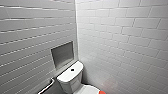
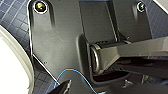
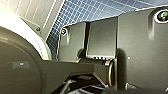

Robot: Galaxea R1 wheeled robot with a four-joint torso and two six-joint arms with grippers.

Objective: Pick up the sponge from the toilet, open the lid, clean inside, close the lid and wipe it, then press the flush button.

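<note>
Plainly, both arms hang low. Behind the left arm's dark plate [image 2: 60,45] the left wrist view shows floor [image 2: 15,15] of small dark-blue tiles, and a curved white ceramic flank of the toilet [image 2: 10,72] stands close beside that wrist. A thin blue cable [image 2: 72,72] loops across the plate. The left claw [image 2: 95,87] sits at the edge of that picture, too dim and cut off to tell whether it is spread or closed, or whether it touches anything.

The right arm's plate [image 3: 140,50] also faces blue-tiled floor, with white wall tiles [image 3: 32,10] beyond it and a pale curved rim [image 3: 41,46] near the wrist. The right claw [image 3: 98,87] is just as unclear, and its opening cannot be judged.

From the head view, the sponge [image 1: 102,92] lies on the white lid [image 1: 87,89], in front of the cistern, touched by no claw. The flush button [image 1: 72,70] sits in the middle of the cistern top. A grey recess [image 1: 62,54] is set in the tiled wall above, and a rail [image 1: 47,86] runs beside the toilet.
</note>
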